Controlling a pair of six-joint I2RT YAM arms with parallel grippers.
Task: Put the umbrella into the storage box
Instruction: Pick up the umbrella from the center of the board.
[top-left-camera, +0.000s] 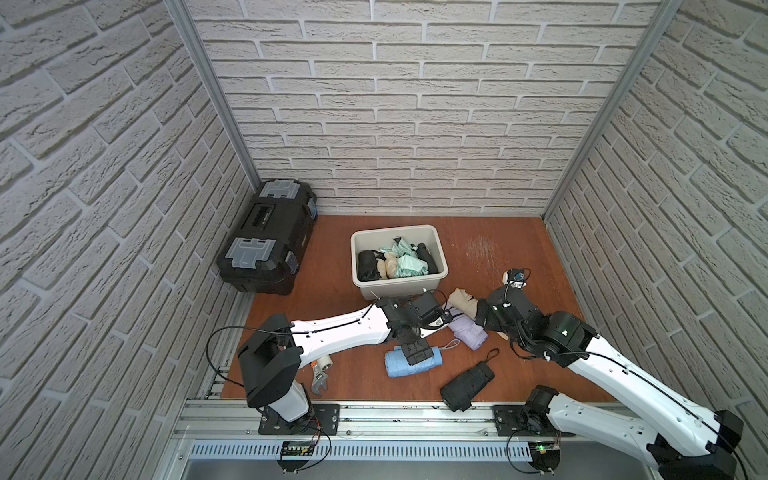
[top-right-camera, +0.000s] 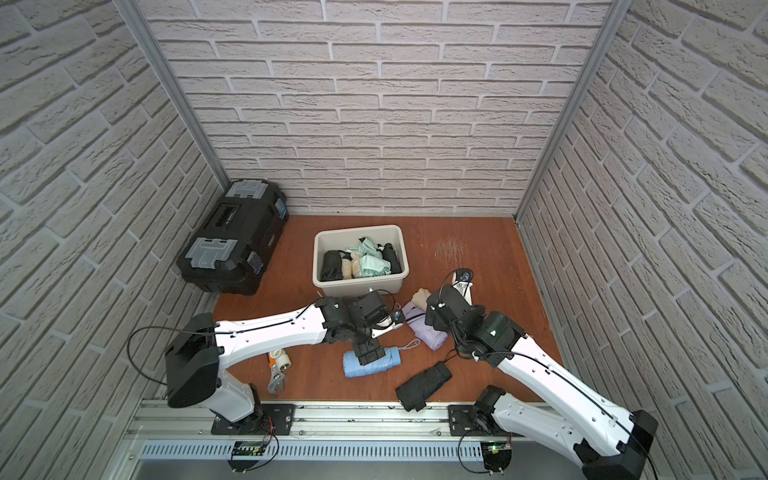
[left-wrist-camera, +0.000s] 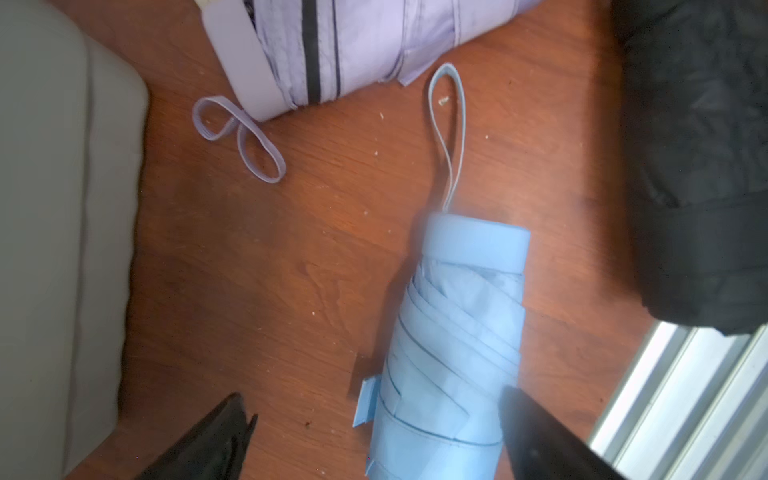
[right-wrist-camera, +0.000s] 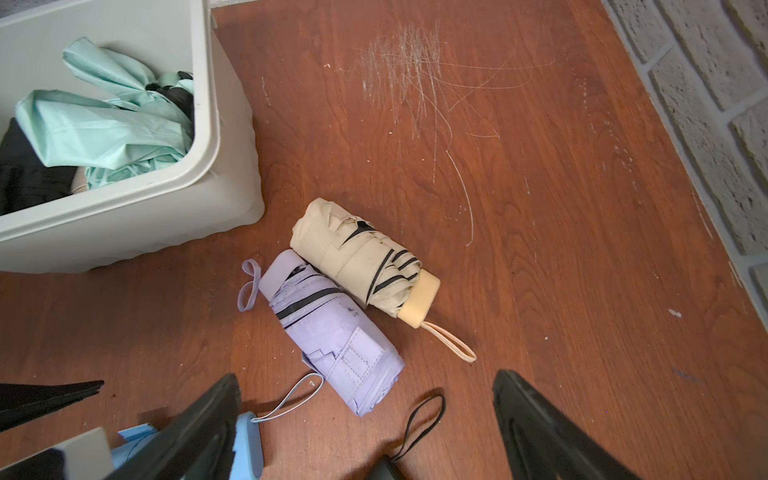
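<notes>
The left claw (left-wrist-camera: 372, 409) is hanging spread wide over the blue umbrella (left-wrist-camera: 457, 332) and is pinching nothing. One finger (left-wrist-camera: 224, 419) is standing over the bare wooden floor (left-wrist-camera: 257, 270) beside the umbrella, and the other is overlapping the umbrella's opposite edge. Just beyond this claw the storage box (top-left-camera: 399, 286) is sitting lidless. It is holding a dark umbrella (top-left-camera: 368, 264) at one end, then a cream bundle (top-left-camera: 390, 268), a loosely folded mint umbrella (top-left-camera: 409, 264) and a slim black umbrella (top-left-camera: 430, 257) at the other end.

The right claw (right-wrist-camera: 368, 380) is also hovering spread and empty. The purple umbrella (right-wrist-camera: 336, 332) is lying just ahead of its fingertips, and the beige umbrella (right-wrist-camera: 357, 257) is lying beyond that, touching it. All of these are lying outside the box, as is a black umbrella (top-left-camera: 467, 386) at the table's near edge, partly over the metal rail (top-left-camera: 374, 411). A black toolbox (top-left-camera: 268, 237) is sitting shut, well apart from both claws, against the wall
</notes>
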